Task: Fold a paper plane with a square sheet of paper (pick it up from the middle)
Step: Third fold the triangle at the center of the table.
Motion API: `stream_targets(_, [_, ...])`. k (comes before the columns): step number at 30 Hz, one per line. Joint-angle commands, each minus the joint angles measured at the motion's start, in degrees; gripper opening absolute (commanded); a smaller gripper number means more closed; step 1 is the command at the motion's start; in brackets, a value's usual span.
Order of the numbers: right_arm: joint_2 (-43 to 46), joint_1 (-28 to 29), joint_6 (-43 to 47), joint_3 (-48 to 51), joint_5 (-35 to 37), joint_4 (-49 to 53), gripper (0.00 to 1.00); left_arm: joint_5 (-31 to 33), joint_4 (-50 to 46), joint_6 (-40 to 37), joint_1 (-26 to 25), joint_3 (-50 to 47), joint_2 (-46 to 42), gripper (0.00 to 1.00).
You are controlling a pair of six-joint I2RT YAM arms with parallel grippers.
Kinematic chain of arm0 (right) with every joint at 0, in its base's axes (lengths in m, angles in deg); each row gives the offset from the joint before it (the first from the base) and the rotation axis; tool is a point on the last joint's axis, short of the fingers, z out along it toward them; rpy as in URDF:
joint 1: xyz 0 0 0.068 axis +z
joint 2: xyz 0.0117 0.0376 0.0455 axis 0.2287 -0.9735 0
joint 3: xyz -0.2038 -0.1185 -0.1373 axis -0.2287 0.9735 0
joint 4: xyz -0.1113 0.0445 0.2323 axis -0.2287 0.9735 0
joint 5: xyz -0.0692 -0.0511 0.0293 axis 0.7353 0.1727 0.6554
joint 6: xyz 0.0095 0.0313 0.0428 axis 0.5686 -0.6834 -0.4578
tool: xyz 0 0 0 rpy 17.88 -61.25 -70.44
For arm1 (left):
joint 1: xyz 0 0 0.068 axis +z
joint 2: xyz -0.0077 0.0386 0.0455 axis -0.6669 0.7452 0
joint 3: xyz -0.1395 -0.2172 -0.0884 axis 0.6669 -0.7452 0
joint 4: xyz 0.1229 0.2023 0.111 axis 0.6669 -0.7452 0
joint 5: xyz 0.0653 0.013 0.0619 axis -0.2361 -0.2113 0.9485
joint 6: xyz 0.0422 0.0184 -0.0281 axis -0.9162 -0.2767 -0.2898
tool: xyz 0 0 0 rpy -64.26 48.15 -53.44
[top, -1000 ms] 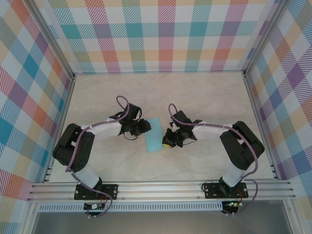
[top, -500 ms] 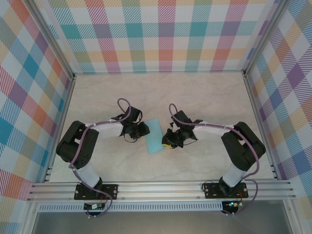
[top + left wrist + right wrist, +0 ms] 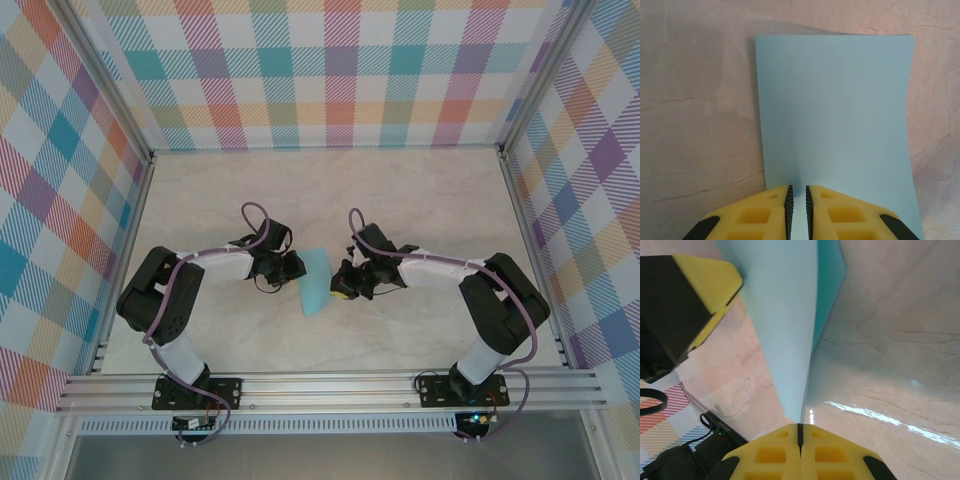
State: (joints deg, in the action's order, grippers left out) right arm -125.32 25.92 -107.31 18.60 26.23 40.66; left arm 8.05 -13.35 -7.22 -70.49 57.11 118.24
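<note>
Plaid walls box a marbled worktop [image 3: 420, 200]. The sheet [image 3: 314, 280] hangs at its centre between both tools: right tool [image 3: 800, 432] pressed tight on one edge, left tool [image 3: 797, 200] just closing on the opposite edge. Apparently one fold exists (layers hard to confirm); the dart remains unmade.

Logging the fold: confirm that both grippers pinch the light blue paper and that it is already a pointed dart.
Not a dart. The left wrist view shows the paper as a plain rectangle with square corners. The right gripper does pinch one edge, but the left gripper is still closing on the other.
</note>
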Motion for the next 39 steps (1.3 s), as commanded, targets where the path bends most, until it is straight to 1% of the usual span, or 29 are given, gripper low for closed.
stream_targets(1, [-0.47, 0.34, -0.77, -0.86, -1.72, -4.44, 0.01, 0.72, -0.64, -0.74, 0.72, -0.08, 1.48, 0.17])
stream_targets(14, [-8.45, 0.59, -3.14, -6.97, 0.38, -7.34, 0.00, 0.20, -1.39, -0.93, 0.74, 0.54, 0.76, 0.16])
stream_targets(20, [-11.29, 1.43, -1.54, -9.85, -0.19, -4.63, 0.01, -0.25, -1.30, -0.92, 0.72, 0.61, 0.69, 0.16])
stream_targets(32, [-14.41, 1.93, -1.52, -11.76, 0.29, -3.20, 0.01, -0.67, -1.24, -0.79, 0.73, 0.50, 0.22, 0.16])
stream_targets(39, [-15.07, 1.89, -1.86, -11.94, 1.62, -2.78, 0.01, -1.11, -0.59, -0.86, 0.72, 0.60, -2.72, 0.18])
